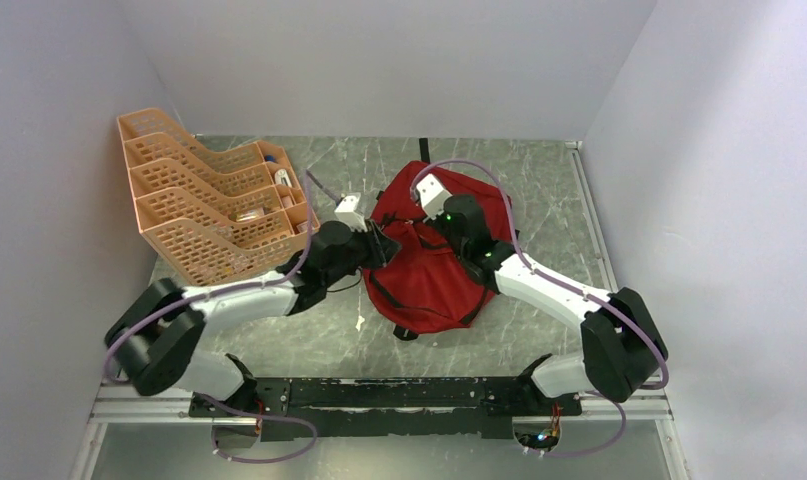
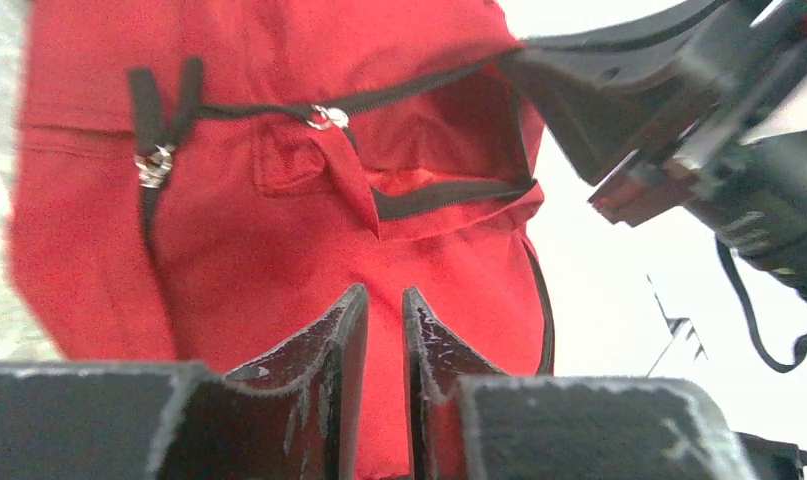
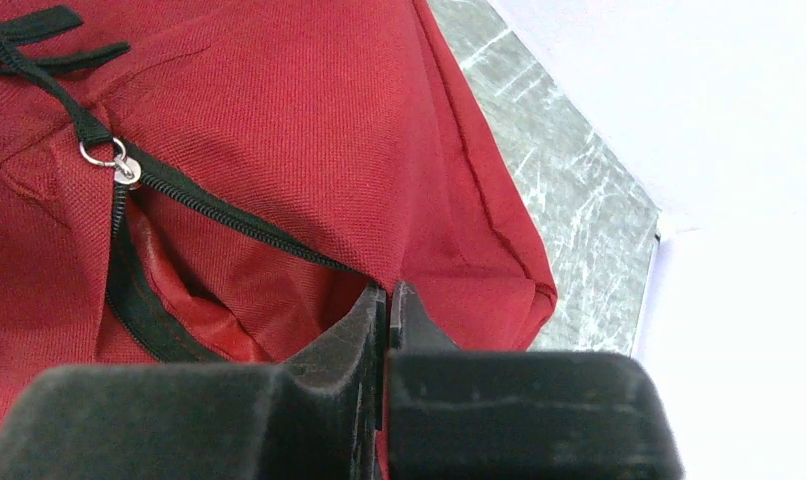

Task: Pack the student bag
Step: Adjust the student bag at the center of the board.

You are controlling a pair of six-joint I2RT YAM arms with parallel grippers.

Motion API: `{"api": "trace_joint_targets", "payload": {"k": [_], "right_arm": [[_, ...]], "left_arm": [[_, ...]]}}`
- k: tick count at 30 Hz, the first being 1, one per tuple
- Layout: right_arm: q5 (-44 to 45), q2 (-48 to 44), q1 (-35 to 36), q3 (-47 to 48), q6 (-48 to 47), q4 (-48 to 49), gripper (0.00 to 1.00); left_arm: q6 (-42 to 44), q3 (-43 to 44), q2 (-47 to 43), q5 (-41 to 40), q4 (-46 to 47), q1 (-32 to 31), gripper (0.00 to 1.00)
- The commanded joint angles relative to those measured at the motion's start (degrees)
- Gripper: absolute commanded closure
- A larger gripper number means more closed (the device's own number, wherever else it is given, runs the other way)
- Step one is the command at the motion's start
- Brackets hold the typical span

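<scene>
We are clenching the right end effector [image 3: 387, 312] on the fabric of the student bag [image 1: 429, 280], which is lying mid-bench [image 1: 544, 205] toward the far edge, seemingly to spread its zippered opening [image 2: 449, 150].

**Operator:** State the illumination in the overhead view.

**Technician:** Bright, even and diffuse. The pale lilac walls [image 1: 399, 60] and the grey marbled tabletop [image 1: 559, 200] show no hard glare. Soft shadows lie under the arms. Focus is sharp throughout.

**Operator:** And the wrist views?

**Technician:** Left wrist: the background right of the soft red fabric backpack [image 2: 259, 230] is overexposed to white. The black fingers [image 2: 324, 365] of the left gripper [image 2: 384, 305] are blurred. Right wrist: the backpack weave is crisp, the right gripper [image 3: 389, 300] is out of focus, and the upper right corner is blown out.
</scene>
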Motion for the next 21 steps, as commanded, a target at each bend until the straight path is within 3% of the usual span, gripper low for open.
{"api": "trace_joint_targets", "payload": {"k": [1,4,7,16,21], "right_arm": [[2.3,-2.4,-0.7,1.4,1.5,3.2,1.0],[2.0,-3.7,-0.8,0.7,4.4,3.5,1.0],[1.4,-5.4,-0.9,-0.3,8.7,2.9,1.0],[0.9,-11.4,-1.3,-5.1,17.4,-0.3,1.0],[0.1,-14.5,-1.4,-5.3,18.7,-2.6,1.0]], "left_arm": [[5.3,1.4,-10.6,-12.6,-15.4,0.2,0.72],[5.5,3.1,-15.0,-21.1,-25.1,0.9,0.49],[5.4,4.8,-16.6,-23.6,-31.7,2.8,0.4],[7.5,14.7,-7.1,-18.0,-37.5,8.5,0.36],[9.8,23.2,3.0,-18.3,-43.3,9.8,0.43]]}}
